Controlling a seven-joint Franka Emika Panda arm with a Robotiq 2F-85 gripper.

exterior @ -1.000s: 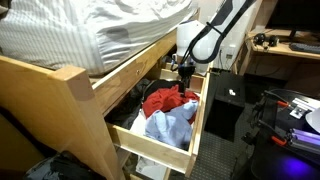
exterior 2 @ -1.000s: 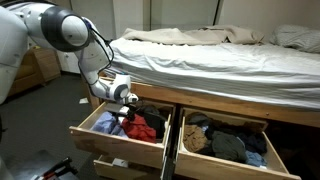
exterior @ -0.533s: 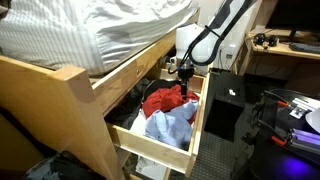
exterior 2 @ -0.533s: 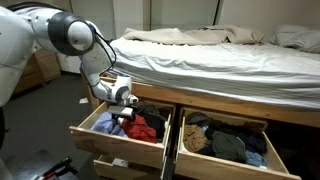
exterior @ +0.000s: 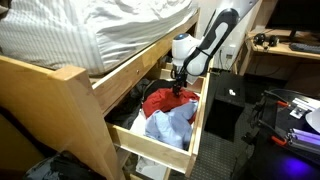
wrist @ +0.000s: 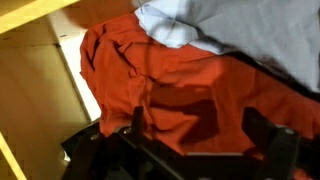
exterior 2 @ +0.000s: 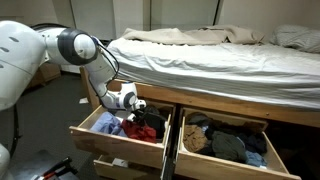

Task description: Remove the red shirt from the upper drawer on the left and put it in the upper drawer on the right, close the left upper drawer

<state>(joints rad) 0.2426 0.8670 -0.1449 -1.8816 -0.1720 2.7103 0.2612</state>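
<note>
The gripper (exterior: 180, 86), jaws wide and empty, is hovering just above the red shirt (wrist: 165, 85) lying inside the open left upper drawer (exterior 2: 112, 146); lifting, transferring and closing are apparently all remaining.

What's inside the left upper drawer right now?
The left upper drawer holds the red shirt, a light-blue garment lapping over its edge, and a black garment. Whatever lies beneath these clothes is covered.
</note>
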